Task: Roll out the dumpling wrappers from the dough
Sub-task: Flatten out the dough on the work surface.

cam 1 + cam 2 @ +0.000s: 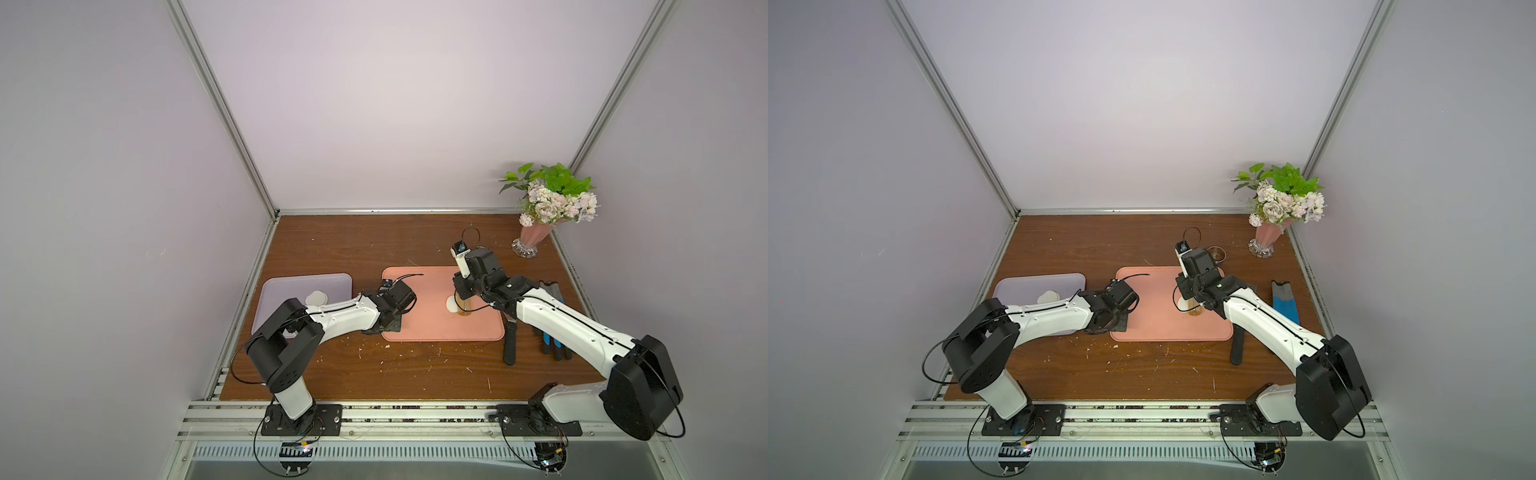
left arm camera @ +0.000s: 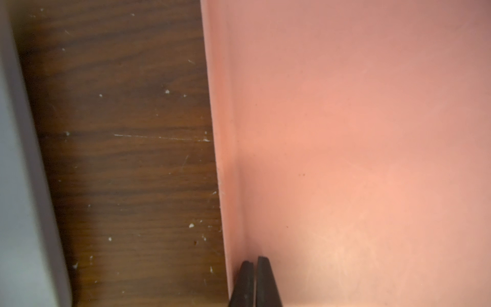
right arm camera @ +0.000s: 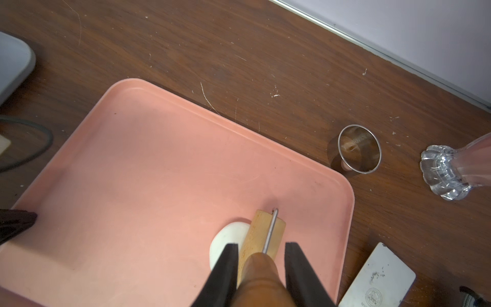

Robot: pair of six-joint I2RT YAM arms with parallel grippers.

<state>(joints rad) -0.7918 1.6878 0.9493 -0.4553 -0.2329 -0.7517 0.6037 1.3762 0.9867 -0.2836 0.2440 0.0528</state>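
The wooden counter (image 1: 415, 365) carries two trays side by side: a pink tray (image 1: 432, 324) near the middle and a lilac tray (image 1: 291, 286) toward the left edge. The left hand (image 2: 255, 261) is closed on nothing. Its tips rest on the pink tray's floor, just inside the left rim near the front corner, probably to steady the tray.

The right hand (image 3: 261, 245) grips the light wooden handle of the roller (image 3: 265, 231). The roller's pale drum overlaps one edge of the dough (image 3: 228, 236), but I cannot tell how hard it presses. The dough is a smooth white lump on the pink tray, right of the tray's middle. It looks soft, light and likely tacky, so it should be worked through the roller rather than pinched.

Pale dumpling wrappers (image 1: 316, 297) lie on the lilac tray, partly hidden by the left arm. They are probably limp and easily torn, and best lifted from underneath at an edge.
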